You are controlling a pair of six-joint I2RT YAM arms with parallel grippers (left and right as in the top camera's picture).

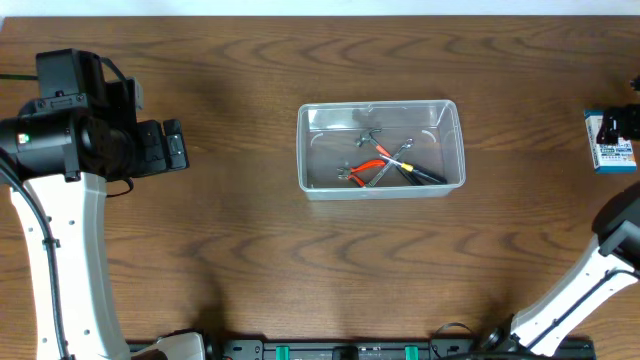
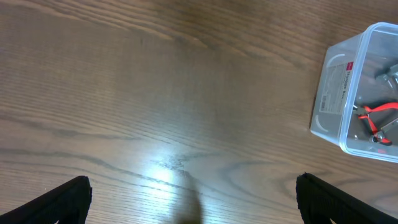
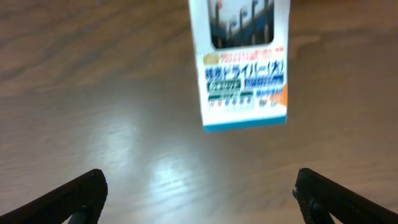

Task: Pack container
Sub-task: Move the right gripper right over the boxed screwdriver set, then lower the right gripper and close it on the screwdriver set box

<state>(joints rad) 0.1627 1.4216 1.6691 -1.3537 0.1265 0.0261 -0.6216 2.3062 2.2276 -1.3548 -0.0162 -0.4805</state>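
The clear container stands upright mid-table, holding red-handled pliers and a few other small hand tools. In the left wrist view the container sits at the right edge. My left gripper hovers well to the left of it, and its fingers are wide apart over bare wood with nothing between them. My right gripper is open and empty, just short of a small blue and white box lying flat at the table's far right.
The blue and white box lies near the right table edge, partly under the dark gripper parts. The right arm's white link crosses the lower right corner. The left arm's body stands at the far left.
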